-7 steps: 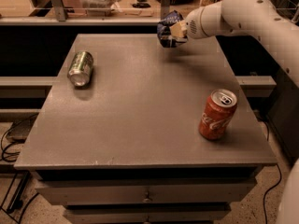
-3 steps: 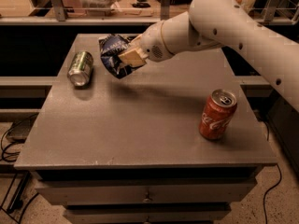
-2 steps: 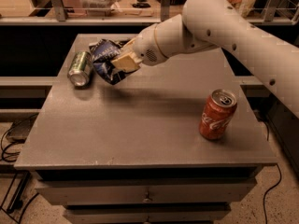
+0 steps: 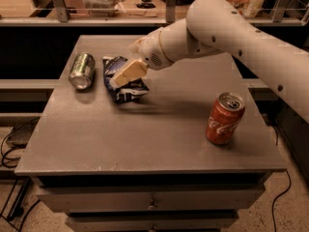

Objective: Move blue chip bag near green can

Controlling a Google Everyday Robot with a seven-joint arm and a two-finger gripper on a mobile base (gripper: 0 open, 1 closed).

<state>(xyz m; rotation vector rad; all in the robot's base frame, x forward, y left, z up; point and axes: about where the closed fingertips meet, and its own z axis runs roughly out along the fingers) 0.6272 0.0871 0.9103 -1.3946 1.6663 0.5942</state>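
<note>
Task looks almost done: tool open over the blue chip bag, bag down at the surface right under it, green can just beside the tool, only backing away left.

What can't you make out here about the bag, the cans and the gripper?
Camera view:
- The bag: its middle is hidden under the gripper, which sits on top of it, right of the green can.
- The arm: cut off by the right edge.
- The red can: its far side is hidden by its own body.
</note>
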